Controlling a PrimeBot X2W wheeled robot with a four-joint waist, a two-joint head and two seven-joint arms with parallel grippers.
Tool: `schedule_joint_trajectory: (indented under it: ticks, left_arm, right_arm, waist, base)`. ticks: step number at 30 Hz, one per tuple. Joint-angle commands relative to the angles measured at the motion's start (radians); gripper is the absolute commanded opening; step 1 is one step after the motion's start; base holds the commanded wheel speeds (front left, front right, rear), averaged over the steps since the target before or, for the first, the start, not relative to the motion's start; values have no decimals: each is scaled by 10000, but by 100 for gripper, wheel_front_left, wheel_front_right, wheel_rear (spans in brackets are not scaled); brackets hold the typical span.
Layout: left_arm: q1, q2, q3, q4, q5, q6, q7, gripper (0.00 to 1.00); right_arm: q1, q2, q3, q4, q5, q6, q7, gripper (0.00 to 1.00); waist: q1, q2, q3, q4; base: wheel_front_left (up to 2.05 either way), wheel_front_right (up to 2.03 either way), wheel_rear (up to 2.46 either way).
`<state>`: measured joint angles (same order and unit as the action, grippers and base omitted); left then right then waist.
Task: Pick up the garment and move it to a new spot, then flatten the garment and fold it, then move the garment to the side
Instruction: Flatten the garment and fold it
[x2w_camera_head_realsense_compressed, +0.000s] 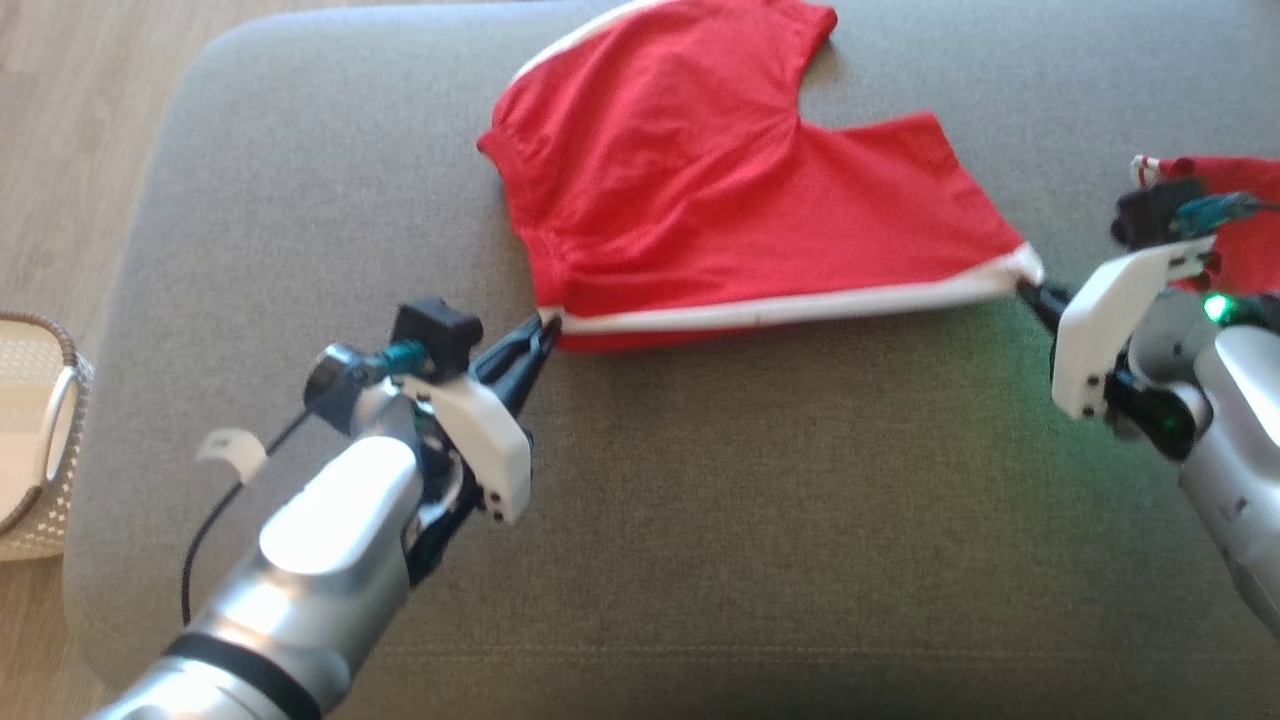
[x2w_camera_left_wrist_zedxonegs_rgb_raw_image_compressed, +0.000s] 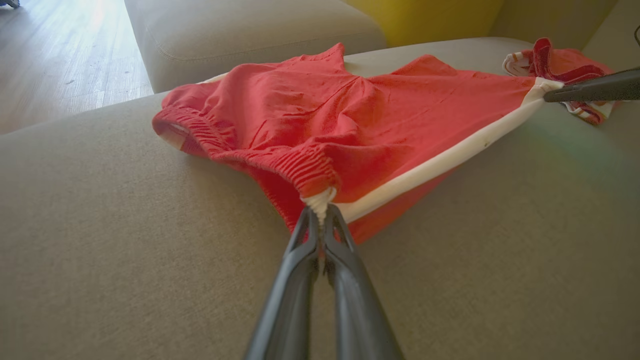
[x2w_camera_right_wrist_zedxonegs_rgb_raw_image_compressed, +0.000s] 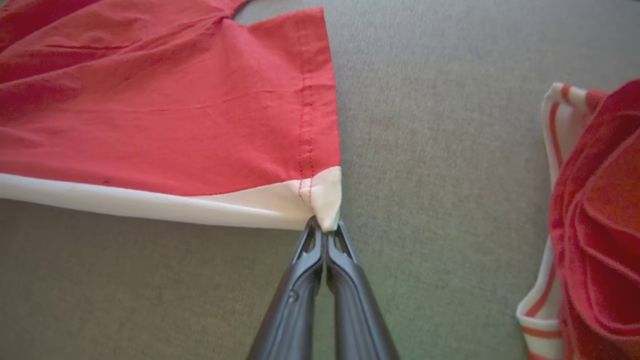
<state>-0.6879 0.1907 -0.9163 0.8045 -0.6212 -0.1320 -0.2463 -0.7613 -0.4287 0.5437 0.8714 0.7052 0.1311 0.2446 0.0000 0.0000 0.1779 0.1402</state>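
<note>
Fingers (x2w_camera_head_realsense_compressed: 512, 352) of the left gripper (x2w_camera_head_realsense_compressed: 547, 324) are pressed together on the waistband corner of the garment (x2w_camera_head_realsense_compressed: 700, 190), red shorts with white trim lying spread on the grey cushion (x2w_camera_head_realsense_compressed: 700, 520) in the head view. At the other end of the trim, the right gripper (x2w_camera_head_realsense_compressed: 1030, 292) pinches the leg-hem corner, and the white band runs straight between the two. A second red cloth (x2w_camera_head_realsense_compressed: 1240, 235) lies just beside the right arm, and a pale woven basket (x2w_camera_head_realsense_compressed: 35, 440) stands on the wooden floor (x2w_camera_head_realsense_compressed: 60, 120) left of the cushion

Left wrist view: both dark fingers (x2w_camera_left_wrist_zedxonegs_rgb_raw_image_compressed: 300, 280) meet tightly on a bunched white tip beneath the gathered elastic. The other arm's finger comes in from the right edge, clamped on the far white corner, with the second cloth behind it

Right wrist view: fingers (x2w_camera_right_wrist_zedxonegs_rgb_raw_image_compressed: 297, 295) are closed on the white corner where the stitched hem meets the trim. Red fabric stretches away to the upper left on the cushion, and the second cloth, striped at its edge, lies apart on the right
</note>
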Motion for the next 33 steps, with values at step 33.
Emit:
schedule_joint_trajectory:
  ticks: [33]
  left_arm:
    - [2591,3387,-3142,-6283,-3468,14,2480,0]
  right_arm:
    - [3910,-5378,786,-6297,3837,-4,8311,0]
  waist:
    - [0,0,-1878,379]
  base:
    - [0,0,0]
